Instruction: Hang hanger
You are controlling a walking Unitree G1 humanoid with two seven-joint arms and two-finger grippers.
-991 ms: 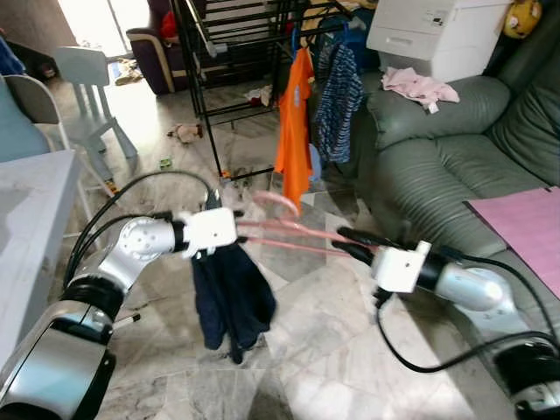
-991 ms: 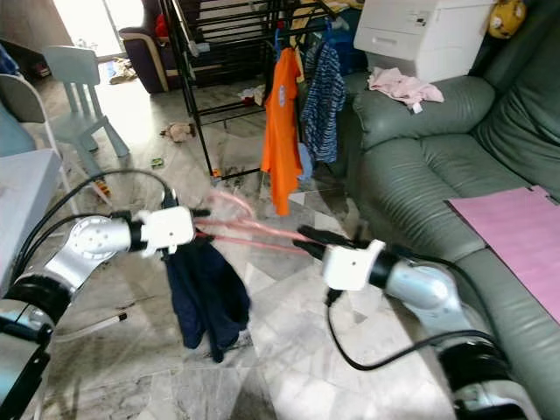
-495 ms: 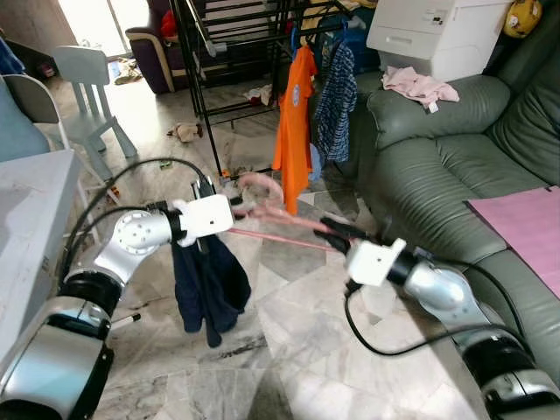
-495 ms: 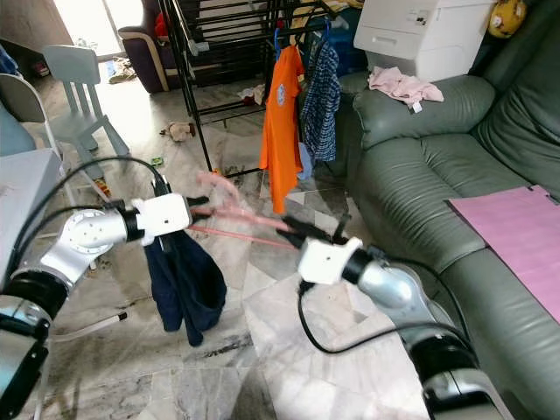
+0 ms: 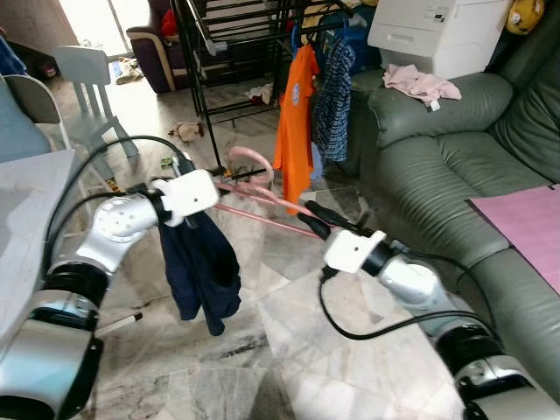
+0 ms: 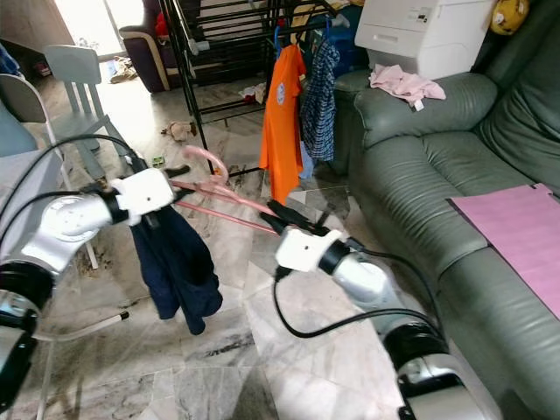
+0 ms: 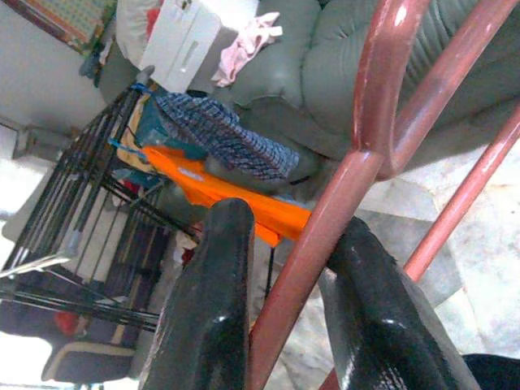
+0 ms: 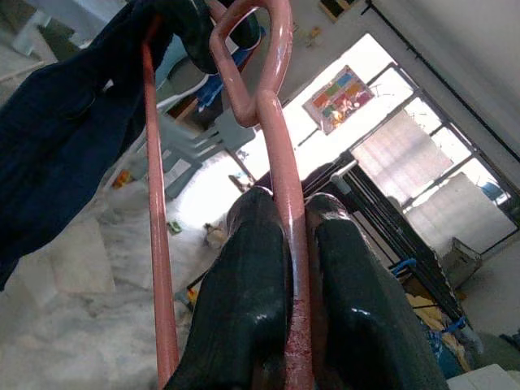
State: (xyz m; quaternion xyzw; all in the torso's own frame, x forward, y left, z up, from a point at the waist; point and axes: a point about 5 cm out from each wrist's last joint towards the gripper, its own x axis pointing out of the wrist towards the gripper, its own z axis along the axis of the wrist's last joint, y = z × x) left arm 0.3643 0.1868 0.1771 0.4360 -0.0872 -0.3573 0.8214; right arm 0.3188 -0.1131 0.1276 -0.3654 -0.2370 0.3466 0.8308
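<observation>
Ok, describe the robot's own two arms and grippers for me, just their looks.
Both arms are glossy silver, rounded segments with black joint rings and loose black cables looping alongside. Each wrist ends in a white boxy housing. The left gripper and right gripper each carry two long, glossy black fingers with rounded tips.

A marble floor point(image 5: 289, 350) carries a black drying rack point(image 5: 219, 79), a pale chair point(image 5: 87, 79) and a green sofa point(image 5: 437, 157). A small toy point(image 5: 185, 131) lies on the floor by the rack. A pink cloth point(image 5: 420, 85) lies on the sofa.
</observation>
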